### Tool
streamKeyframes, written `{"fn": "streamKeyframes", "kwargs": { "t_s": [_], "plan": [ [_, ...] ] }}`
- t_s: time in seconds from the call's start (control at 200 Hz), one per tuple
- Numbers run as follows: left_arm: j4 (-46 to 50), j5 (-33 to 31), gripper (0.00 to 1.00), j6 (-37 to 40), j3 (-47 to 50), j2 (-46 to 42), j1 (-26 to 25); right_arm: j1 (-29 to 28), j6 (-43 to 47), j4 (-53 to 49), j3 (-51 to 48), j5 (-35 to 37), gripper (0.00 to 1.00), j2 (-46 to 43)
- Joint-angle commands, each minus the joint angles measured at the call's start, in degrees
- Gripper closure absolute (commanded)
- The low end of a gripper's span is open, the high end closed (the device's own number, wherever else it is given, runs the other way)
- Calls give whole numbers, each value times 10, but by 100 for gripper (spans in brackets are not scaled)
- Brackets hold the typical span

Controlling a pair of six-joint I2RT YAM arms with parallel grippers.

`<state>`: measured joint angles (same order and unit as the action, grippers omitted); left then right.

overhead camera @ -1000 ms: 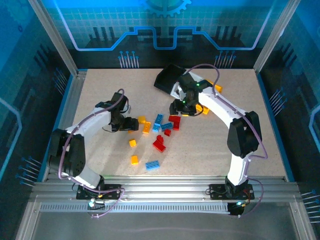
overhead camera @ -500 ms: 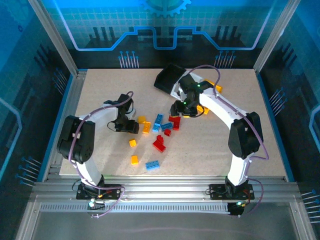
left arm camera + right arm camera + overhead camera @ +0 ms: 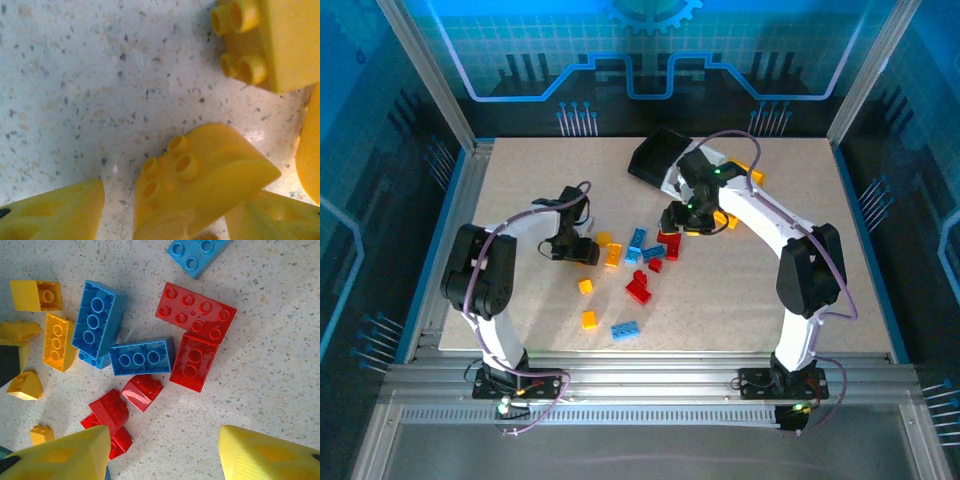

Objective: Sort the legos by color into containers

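Enclosed by blue-lit wall panels (image 3: 520,60) printed with a circuit pattern, framed by slanting aluminium posts (image 3: 425,70). Below them, a beige tabletop (image 3: 520,180), matte, flecked with dark and tan specks. At its far middle, a black square plastic bin (image 3: 655,155) standing flat. Left gripper (image 3: 586,252) low over the surface, yellow fingers apart, either side of a rounded yellow studded brick (image 3: 210,175), a gap showing on one side, so not clamped. Right gripper (image 3: 162,435) above the pile, fingers spread wide, nothing between them. Red, blue and yellow plastic legos (image 3: 645,255) loose at the table's centre, between the two grippers; among them a red eight-stud plate (image 3: 196,312) touching a red four-stud brick (image 3: 192,362)
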<state>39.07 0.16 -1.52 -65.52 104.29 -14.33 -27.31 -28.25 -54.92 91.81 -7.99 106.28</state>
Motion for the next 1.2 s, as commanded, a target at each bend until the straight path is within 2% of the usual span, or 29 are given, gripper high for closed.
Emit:
{"fn": "streamKeyframes", "kwargs": {
  "t_s": [0.0, 0.125, 0.28, 0.43, 0.65, 0.82, 0.996, 1.196],
  "plan": [
    [-3, -6, 40, 11, -19, 18, -3, 4, -4, -18, -4, -3, 40, -21],
    [-13, 8, 46, -2, -18, 19, -3, 3, -6, -18, -6, -3, 40, -24],
    [-12, 19, 66, -12, -7, 12, -4, 2, -9, -14, -9, -5, 40, -25],
    [-13, 21, 78, -27, 29, -23, -4, 0, -14, -5, -12, -7, 40, -21],
    [18, 40, 80, -63, 38, -92, -4, -1, -17, 4, -20, -7, 40, -27],
    [11, 120, 79, -129, -35, -122, -4, 14, -26, 24, -63, -10, 40, -79],
    [-67, 208, 80, -239, -145, -49, -4, 32, -48, 59, -134, -20, 41, -160],
    [-234, 295, 81, -423, -251, 93, -8, 38, -63, 93, -199, -35, 41, -232]
  ]
}}
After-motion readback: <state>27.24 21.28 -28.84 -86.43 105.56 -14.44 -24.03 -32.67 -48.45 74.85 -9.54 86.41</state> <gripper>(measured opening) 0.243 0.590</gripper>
